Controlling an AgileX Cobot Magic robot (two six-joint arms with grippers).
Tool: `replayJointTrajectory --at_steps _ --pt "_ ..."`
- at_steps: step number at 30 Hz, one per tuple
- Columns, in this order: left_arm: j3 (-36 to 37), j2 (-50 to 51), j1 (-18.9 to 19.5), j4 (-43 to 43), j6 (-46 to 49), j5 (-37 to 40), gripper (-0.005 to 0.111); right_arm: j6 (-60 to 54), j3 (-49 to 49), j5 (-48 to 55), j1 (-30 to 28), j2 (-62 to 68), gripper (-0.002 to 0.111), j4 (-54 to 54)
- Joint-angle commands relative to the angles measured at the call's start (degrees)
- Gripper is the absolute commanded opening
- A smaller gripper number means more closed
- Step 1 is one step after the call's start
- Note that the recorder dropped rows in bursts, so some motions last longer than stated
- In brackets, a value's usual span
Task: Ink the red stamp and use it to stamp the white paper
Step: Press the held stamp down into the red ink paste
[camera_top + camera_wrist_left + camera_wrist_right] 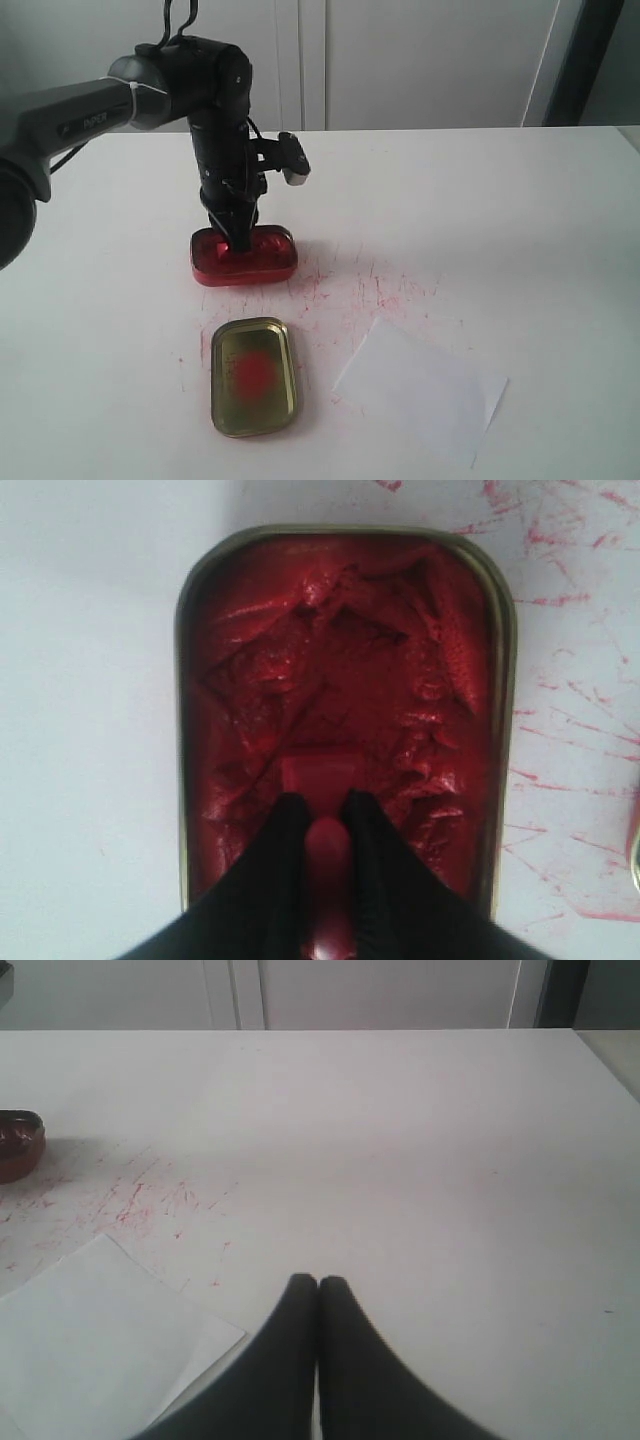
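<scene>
Nearest in the exterior view, the white paper lies flat on the bench. Its sheet looks blank, with no red print that I can make out here or in the right wrist view, so the stamping half of the job appears not yet done. Just beside it to the left sits a gold tin lid, open side up, with a red smudge in its middle. Beyond these two, fine red smears streak the bench between the paper and the red ink tin. The work is happening at that tin. The left end effector reaches straight down into it, its black fingers closed narrowly on the knob handle of the red stamp. The stamp's rectangular base sits down against the crumbly red ink, near the middle of the tin. I judge this to be the inking step, under way or close to complete. Whether the face has taken enough ink cannot be seen, since it points downward. What remains is to lift the stamp clear, carry it over the smeared patch to the paper and press it down. The right end effector, out of the exterior view, hangs above bare bench with its fingers pressed together on nothing, taking no part.
</scene>
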Motion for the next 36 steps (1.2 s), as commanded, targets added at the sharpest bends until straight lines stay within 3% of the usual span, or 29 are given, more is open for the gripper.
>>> replayJointTrajectory --at_steps 1,10,21,36 --pt "-0.45 0.17 -0.04 -0.20 -0.36 3.82 0.000 0.10 0.26 -0.85 -0.35 -0.33 0.000 -0.08" --pt "-0.45 0.49 -0.13 2.23 -0.36 4.03 0.000 0.10 0.26 -0.85 -0.35 -0.33 0.000 -0.08" --pt "-0.45 0.49 -5.34 11.22 -0.36 3.76 0.000 0.10 0.26 -0.85 -0.35 -0.33 0.000 -0.08" --pt "-0.45 1.33 -5.72 12.22 -2.33 3.73 0.000 0.10 0.26 -0.85 -0.35 -0.33 0.000 -0.08"
